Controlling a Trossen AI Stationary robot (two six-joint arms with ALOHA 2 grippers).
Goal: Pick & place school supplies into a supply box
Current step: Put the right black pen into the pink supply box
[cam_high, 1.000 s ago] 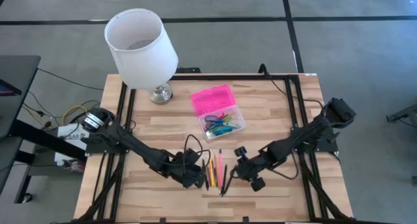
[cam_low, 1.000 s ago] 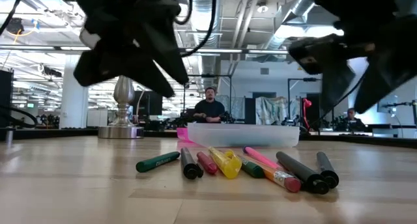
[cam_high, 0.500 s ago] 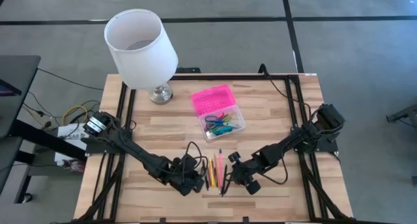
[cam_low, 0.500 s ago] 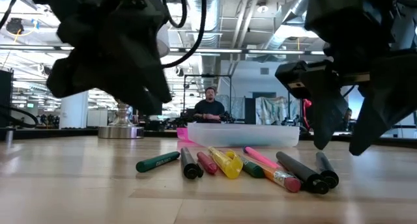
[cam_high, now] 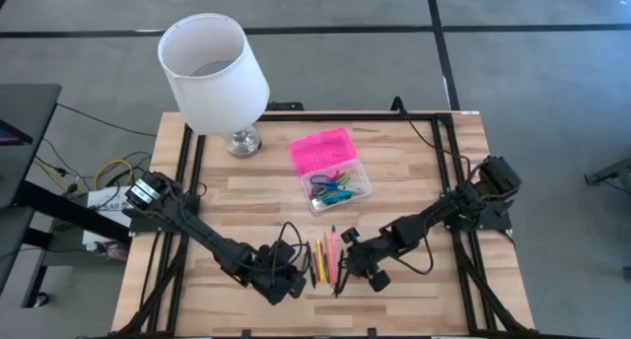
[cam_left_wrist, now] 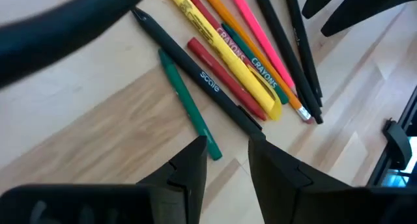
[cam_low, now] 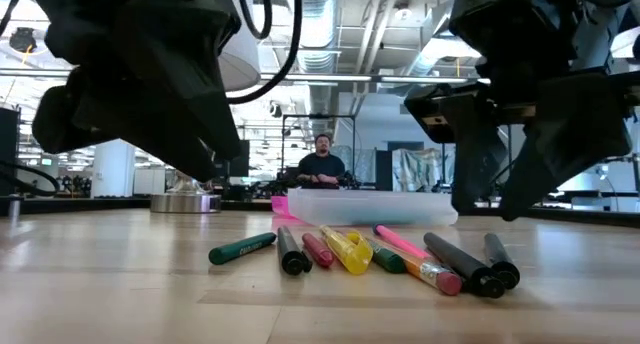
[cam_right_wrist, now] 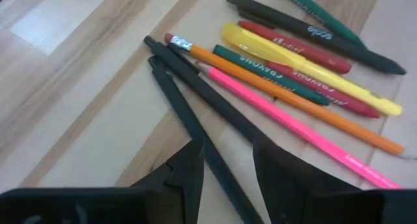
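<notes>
high view: the right [cam_high: 353,267] gripper has slid slightly closer to the pens [cam_high: 325,258], the left slightly away, both with fingers parted, empty.

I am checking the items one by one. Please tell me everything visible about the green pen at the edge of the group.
The green pen is thin, plain dark green and looks like plastic, with small, light print on its side. It lies flat on the wooden table, at the group's outer edge on the left arm's side, slanted away from the black pen beside it; whether the two touch near one end is unclear. The left claw hovers open over its end, not gripping it.
</notes>
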